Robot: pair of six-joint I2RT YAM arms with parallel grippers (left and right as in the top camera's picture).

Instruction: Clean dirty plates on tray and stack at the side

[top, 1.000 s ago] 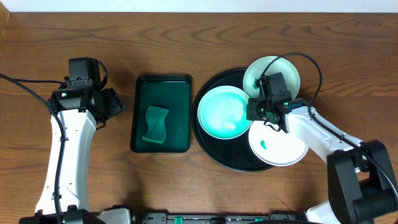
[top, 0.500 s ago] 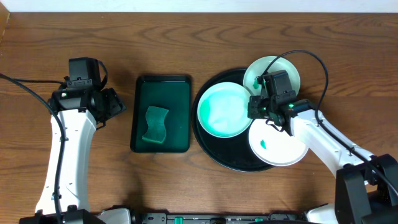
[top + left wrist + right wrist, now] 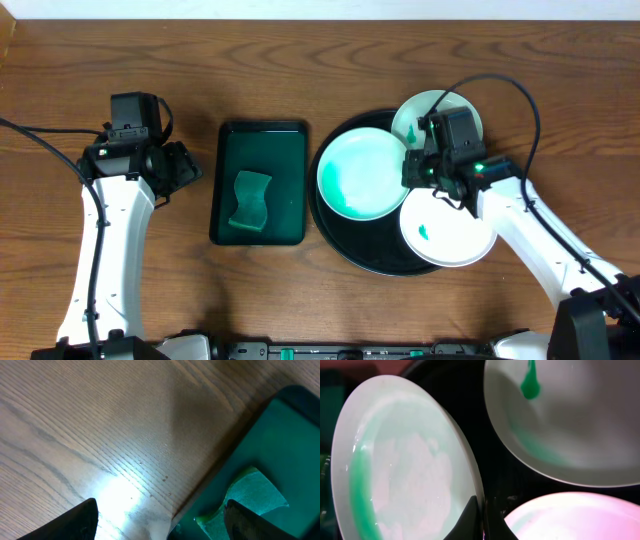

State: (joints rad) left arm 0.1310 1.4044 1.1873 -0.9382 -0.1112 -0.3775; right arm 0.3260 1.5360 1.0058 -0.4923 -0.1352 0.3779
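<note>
Two plates lie on the round black tray (image 3: 340, 240) and one is held above it. My right gripper (image 3: 411, 168) is shut on the right rim of the pale-teal plate (image 3: 360, 178), which is above the tray's left half. In the right wrist view the fingertips (image 3: 471, 510) pinch this plate's (image 3: 405, 460) thin edge. A second plate (image 3: 450, 235) with a green smear sits at the front right. A third plate (image 3: 440, 108) is at the back right, partly under the arm. My left gripper (image 3: 183, 170) is open over bare wood, left of the green tray.
A rectangular dark green tray (image 3: 258, 150) holds a wavy green sponge (image 3: 252, 198) between the arms; both show in the left wrist view, the tray (image 3: 290, 435) and the sponge (image 3: 247, 492). Brown wood tabletop (image 3: 560, 100) surrounds the trays.
My right gripper has risen with the teal plate's rim in its grip; the plate has risen with it. The left arm has not moved.
</note>
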